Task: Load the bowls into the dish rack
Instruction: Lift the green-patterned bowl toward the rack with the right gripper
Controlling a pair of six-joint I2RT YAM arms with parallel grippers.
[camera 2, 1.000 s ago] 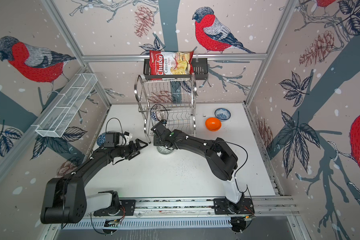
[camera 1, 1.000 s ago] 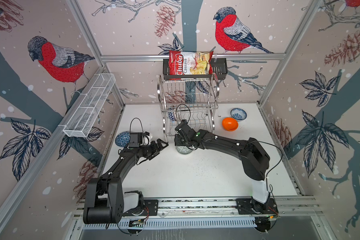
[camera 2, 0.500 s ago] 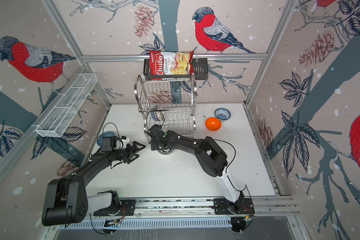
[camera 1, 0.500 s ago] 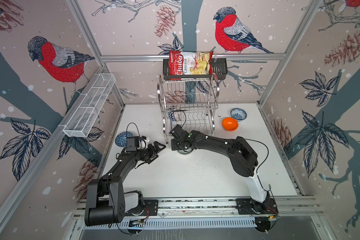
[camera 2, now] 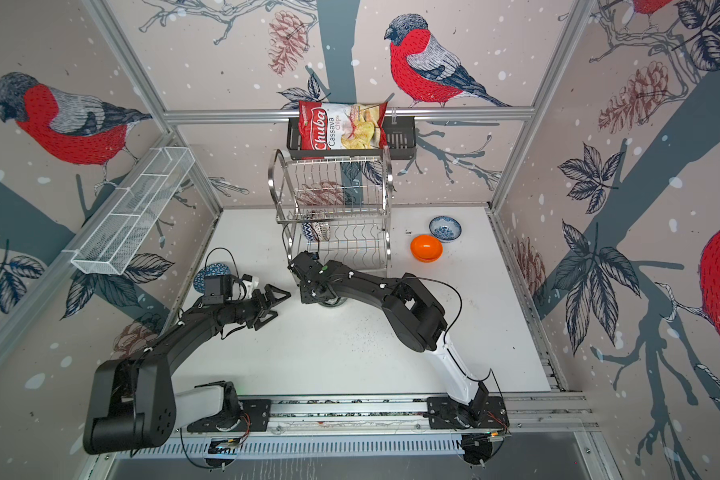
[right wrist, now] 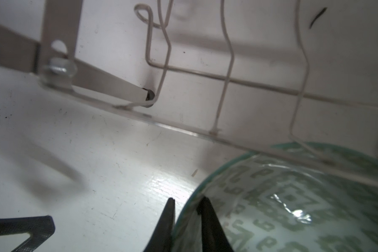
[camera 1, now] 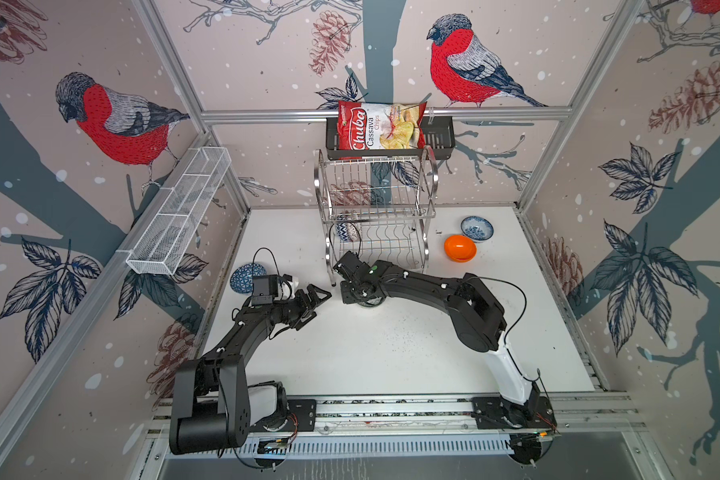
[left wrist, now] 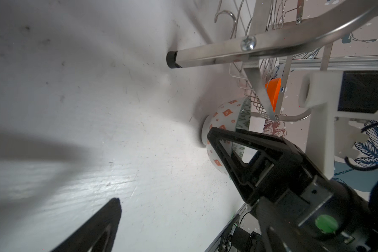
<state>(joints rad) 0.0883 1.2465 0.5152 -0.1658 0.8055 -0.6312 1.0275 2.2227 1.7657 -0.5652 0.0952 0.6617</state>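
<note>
The grey-green patterned bowl (right wrist: 292, 207), white with orange diamonds outside (left wrist: 222, 117), stands on the table just in front of the dish rack (camera 1: 377, 208). My right gripper (right wrist: 187, 199) is shut on its rim, one finger inside and one outside. In both top views the right gripper (camera 1: 352, 291) covers most of this bowl (camera 1: 366, 302). My left gripper (camera 1: 317, 307) hangs open and holds nothing, just left of the bowl. A white bowl with dark blue pattern (camera 1: 347, 230) stands on edge in the rack's lower tier.
A dark blue bowl (camera 1: 248, 277) lies by the left wall behind my left wrist. A plain orange bowl (camera 1: 459, 248) and a white-blue floral bowl (camera 1: 476, 228) sit right of the rack. A black basket with a chips bag (camera 1: 381, 126) hangs above the rack; a white mesh basket (camera 1: 179, 216) lines the left wall.
My right gripper has come down over the bowl and its jaws have narrowed onto the rim. The left gripper has stayed open and barely moved.
</note>
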